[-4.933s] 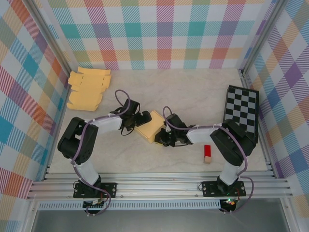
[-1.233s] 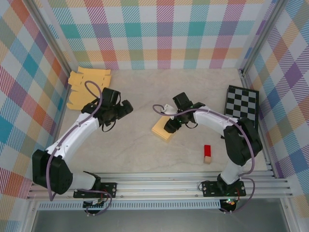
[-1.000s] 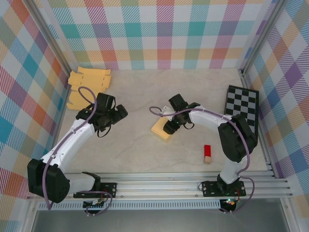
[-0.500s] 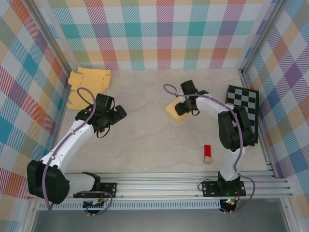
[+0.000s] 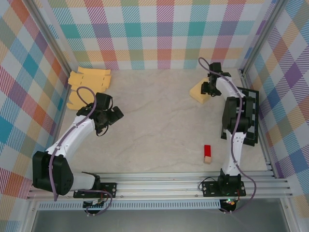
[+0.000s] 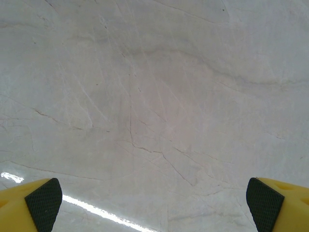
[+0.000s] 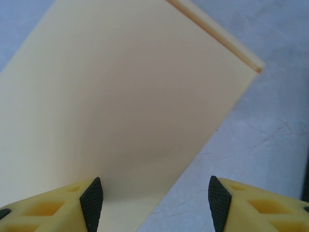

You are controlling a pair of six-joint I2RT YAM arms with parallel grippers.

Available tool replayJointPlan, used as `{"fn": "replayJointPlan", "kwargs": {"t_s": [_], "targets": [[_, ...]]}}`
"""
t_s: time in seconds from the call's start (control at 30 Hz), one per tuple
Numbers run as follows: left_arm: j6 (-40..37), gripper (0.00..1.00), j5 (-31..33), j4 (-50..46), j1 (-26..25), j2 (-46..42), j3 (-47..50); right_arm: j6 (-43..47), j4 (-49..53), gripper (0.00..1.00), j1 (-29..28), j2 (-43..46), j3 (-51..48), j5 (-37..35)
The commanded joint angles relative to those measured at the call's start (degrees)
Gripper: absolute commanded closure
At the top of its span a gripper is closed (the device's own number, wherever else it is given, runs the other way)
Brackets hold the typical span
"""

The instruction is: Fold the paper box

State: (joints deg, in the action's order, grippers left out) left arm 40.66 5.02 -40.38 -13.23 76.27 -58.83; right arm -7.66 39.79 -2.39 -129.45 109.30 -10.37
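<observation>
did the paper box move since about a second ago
Yes. The paper box has gone from mid-table toward the far right corner and now sits close beside the far end of the checkerboard.

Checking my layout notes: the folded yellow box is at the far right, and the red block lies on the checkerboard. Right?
Not quite. The red block lies on the bare table, apart from the checkerboard, as the top external view shows. The folded yellow box is indeed at the far right.
</observation>
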Motion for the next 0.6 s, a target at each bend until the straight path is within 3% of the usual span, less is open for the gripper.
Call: {"fn": "replayJointPlan", "kwargs": {"t_s": [0.0,0.2,0.33,0.57], "targets": [[-1.6,0.00,-0.6,-0.4,1.7,1.1,-2.7,-10.1,1.2,0.38,-0.9,2.4,0.3,6.0],[-5.7,0.00,0.2,-0.6,6.7,4.4,-9.3,-9.4,-7.7,0.39,-3.1,19.2,-13.8,11.7],[-9.8,0.00,3.5,1.0,10.2,15.4,-17.0,-7.3,-16.3,0.38,-6.7,35.7,-28.6,14.0],[-14.1,0.00,-1.2,0.5,19.3,39.3,-36.6,-4.9,-20.4,0.38,-15.6,52.9,-44.1,18.3]]}}
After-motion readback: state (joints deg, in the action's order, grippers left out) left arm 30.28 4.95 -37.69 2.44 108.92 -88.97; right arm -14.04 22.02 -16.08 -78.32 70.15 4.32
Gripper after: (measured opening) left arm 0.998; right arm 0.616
